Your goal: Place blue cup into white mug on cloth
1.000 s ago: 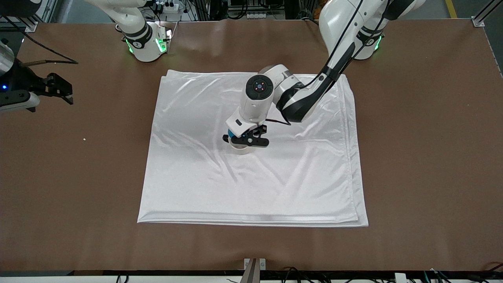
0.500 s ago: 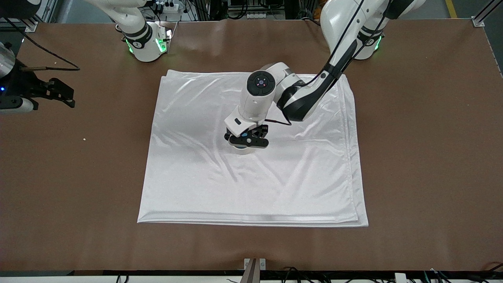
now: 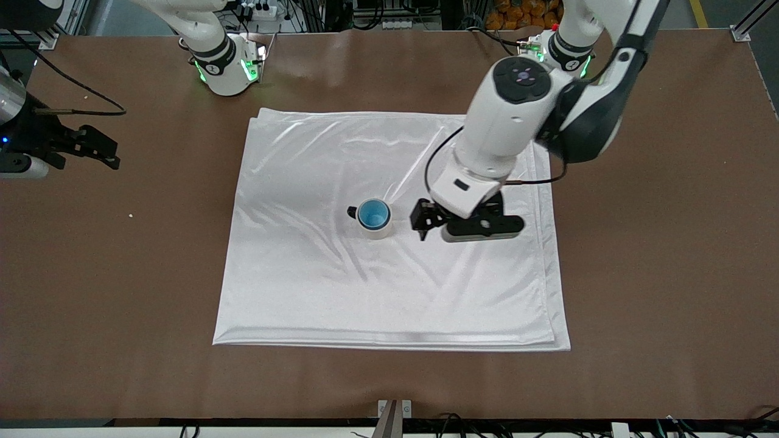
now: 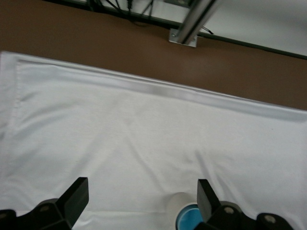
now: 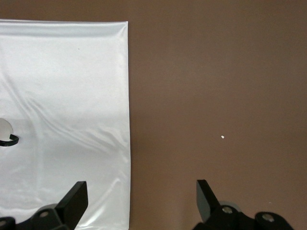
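Blue cup sits inside the mug on the cloth; my left gripper hangs open over the cloth beside them, my right gripper waits open over the table

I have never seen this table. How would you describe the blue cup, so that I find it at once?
Look for the large white cloth in the middle of the brown table. Near the cloth's centre stands one white mug with a small dark handle, and the blue cup sits inside it. Its bright blue inside is the only strong colour on the cloth.
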You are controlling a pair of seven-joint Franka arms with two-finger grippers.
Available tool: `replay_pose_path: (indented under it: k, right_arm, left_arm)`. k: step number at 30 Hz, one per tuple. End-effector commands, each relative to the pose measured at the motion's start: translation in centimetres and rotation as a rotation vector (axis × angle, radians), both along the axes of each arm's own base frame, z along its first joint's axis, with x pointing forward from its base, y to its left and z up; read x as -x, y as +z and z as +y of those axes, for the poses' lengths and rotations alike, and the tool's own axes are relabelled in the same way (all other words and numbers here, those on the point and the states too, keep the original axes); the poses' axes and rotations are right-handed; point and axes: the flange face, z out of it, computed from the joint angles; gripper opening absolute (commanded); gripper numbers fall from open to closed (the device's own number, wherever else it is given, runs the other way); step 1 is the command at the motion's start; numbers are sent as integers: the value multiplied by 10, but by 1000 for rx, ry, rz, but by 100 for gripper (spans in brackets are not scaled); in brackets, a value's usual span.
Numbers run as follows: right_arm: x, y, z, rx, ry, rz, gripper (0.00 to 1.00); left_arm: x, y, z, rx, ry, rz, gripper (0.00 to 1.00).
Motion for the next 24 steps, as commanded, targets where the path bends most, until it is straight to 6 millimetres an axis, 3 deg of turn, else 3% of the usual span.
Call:
replay_pose_path:
  k: [1, 5, 10, 17, 24]
  right_arm:
    - [-4, 6, 0, -21, -26, -7, 100]
    - [-5, 5, 1, -23, -25, -9, 100]
    - [-5, 3, 3, -54, -37, -4, 100]
    - [-7, 4, 4, -42, -73, -19, 100]
    - [-7, 3, 7, -38, -67, -16, 100]
  left_arm:
    - [-2, 27, 53, -69, 63, 21, 100]
    - [-12, 45, 99, -88, 118, 31, 100]
    - [-10, 54, 120, -114, 140, 58, 100]
    - [-24, 58, 173, -122, 190, 76, 100]
    - [-17, 63, 193, -197, 45, 111, 100]
